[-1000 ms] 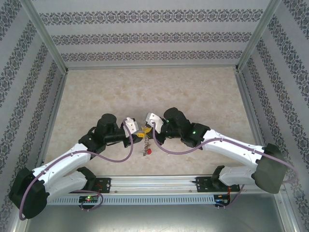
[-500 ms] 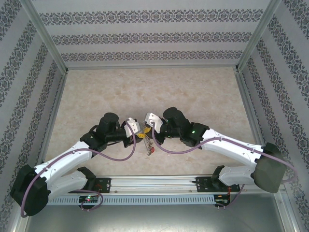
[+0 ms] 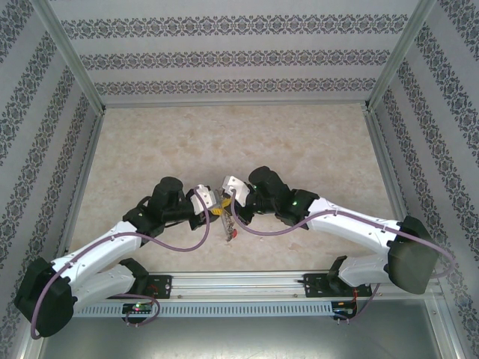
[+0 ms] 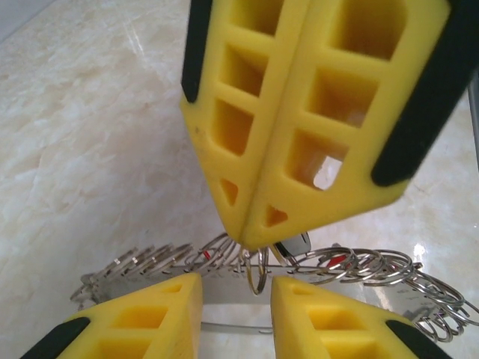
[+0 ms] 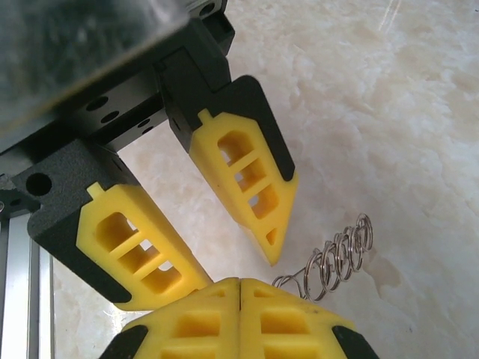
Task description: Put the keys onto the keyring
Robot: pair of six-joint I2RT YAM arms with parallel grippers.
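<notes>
My right gripper point(image 4: 254, 238) is closed all the way. Its two yellow fingers are pressed flat against each other, and their shared tip sits right on the rim of the keyring point(image 4: 374, 263). The ring droops away to either side of that tip, so it looks pinched there by its thin wire (the wire itself is too fine to pick out between the pads).

My left gripper point(image 4: 236, 283) faces the right one tip to tip, with its jaws partly apart. One small loop of the ring dangles into the gap between them, and I cannot see either pad pressing on anything. From my right wrist, the left fingers point(image 5: 247, 179) stand spread above my closed pair. A short run of the ring's coils sticks out just beside my right tip, over the pale marbled table point(image 5: 389, 112).

From overhead, the keys point(image 3: 232, 232) show just on the near side of the spot where my two grippers meet, towards my bases, with one red tag plain to see. In the left wrist view two flecks of red sit behind the ring's loops, one on each side of my right tip (a dark piece rests against that tip too, though I cannot tell what it is). Whether any key is threaded on the ring, I cannot tell.
</notes>
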